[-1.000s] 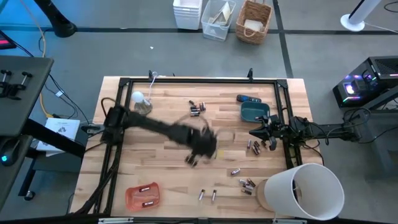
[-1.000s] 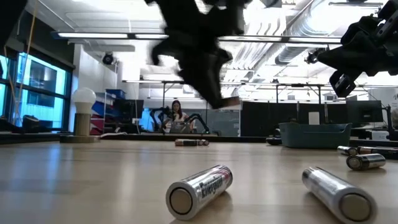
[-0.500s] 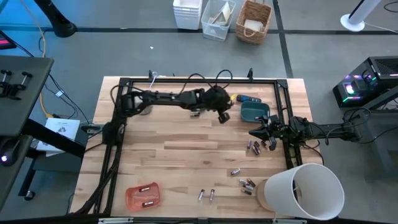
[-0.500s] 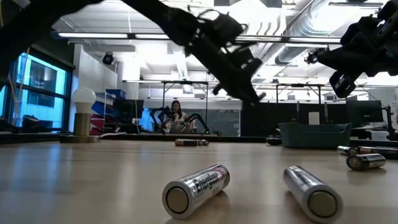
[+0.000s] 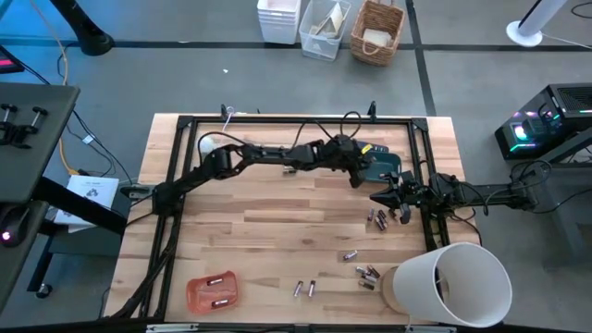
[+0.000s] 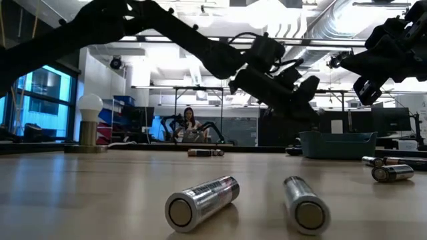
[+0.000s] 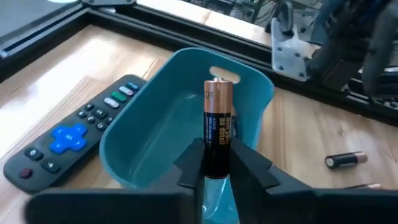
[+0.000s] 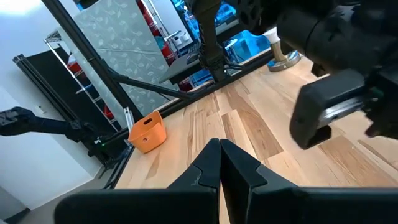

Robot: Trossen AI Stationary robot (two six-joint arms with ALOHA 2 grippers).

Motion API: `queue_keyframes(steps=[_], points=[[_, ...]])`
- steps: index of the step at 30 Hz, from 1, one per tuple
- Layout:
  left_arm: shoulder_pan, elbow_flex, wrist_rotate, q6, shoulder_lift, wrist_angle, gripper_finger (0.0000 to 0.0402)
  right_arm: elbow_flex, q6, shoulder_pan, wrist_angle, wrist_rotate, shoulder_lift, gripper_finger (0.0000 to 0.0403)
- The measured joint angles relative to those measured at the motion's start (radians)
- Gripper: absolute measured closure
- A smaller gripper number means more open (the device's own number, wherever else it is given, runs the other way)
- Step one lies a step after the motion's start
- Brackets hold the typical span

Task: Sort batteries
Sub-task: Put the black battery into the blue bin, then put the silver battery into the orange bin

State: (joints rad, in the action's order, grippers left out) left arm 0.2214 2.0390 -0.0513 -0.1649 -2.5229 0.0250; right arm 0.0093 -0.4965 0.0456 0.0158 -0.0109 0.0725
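Note:
My left gripper (image 7: 216, 163) (image 5: 355, 172) reaches over the teal bin (image 7: 155, 134) (image 5: 381, 167) at the table's far right and is shut on a black-and-copper battery (image 7: 217, 118). Other batteries lie loose on the table: a cluster (image 5: 377, 218) below my right gripper, more (image 5: 367, 273) by the white cylinder, and two (image 5: 303, 289) near the near edge, seen close in the low view (image 6: 200, 203). An orange tray (image 5: 213, 291) holds a few more. My right gripper (image 5: 383, 196) (image 8: 219, 155) hovers shut above the table's right side. My left gripper pinches the battery's black lower end (image 7: 215, 167) between its two fingers. The battery runs on along the fingers, with its copper end (image 7: 218, 88) pointing away from them. It is lifted clear, above the open teal bin.
A dark remote (image 7: 74, 134) (image 5: 371, 147) lies just beyond the teal bin. A small bulb lamp (image 6: 90, 120) stands at the far left corner. A big white cylinder (image 5: 449, 287) fills the near right corner. A black frame (image 5: 277, 120) rims the table. A person sits far behind.
My left arm has swung fast from the middle of the table toward the far right and stretched out, coming over the teal bin with the battery in its fingers. Of the two batteries by the near edge, the right one has rolled leftward toward the other.

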Motion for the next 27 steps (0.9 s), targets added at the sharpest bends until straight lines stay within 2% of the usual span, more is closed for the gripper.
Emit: queue_keyframes(steps=[3,6,9,12,15,18,21,24,27], points=[[0.001,0.001,-0.018,0.010,0.003,-0.003,0.0275,0.000,0.000,0.000,0.000,0.000,0.000,0.0402],[0.002,0.001,-0.078,0.035,0.031,-0.044,0.0215,0.000,0.000,0.000,0.000,0.000,0.000,0.0402],[0.003,0.001,-0.123,0.077,0.107,-0.174,0.0176,0.000,0.000,0.000,0.000,0.000,0.000,0.0402],[0.005,0.002,-0.192,0.142,0.202,-0.395,0.0163,0.000,0.000,0.000,0.000,0.000,0.000,0.0402],[-0.010,-0.007,-0.254,0.244,0.282,-0.631,0.0165,0.000,0.000,0.000,0.000,0.000,0.000,0.0402],[-0.047,-0.113,-0.322,0.253,0.386,-0.707,0.0176,0.000,0.000,0.000,0.000,0.000,0.000,0.0402],[-0.097,-0.345,-0.337,0.168,0.537,-0.562,0.0191,0.000,0.000,0.000,0.000,0.000,0.000,0.0402],[-0.153,-0.651,-0.313,-0.008,0.713,-0.245,0.0203,0.000,0.000,0.000,0.000,0.000,0.000,0.0402],[-0.225,-0.930,-0.196,-0.262,0.872,0.072,0.0213,0.000,0.000,0.000,0.000,0.000,0.000,0.0402]])
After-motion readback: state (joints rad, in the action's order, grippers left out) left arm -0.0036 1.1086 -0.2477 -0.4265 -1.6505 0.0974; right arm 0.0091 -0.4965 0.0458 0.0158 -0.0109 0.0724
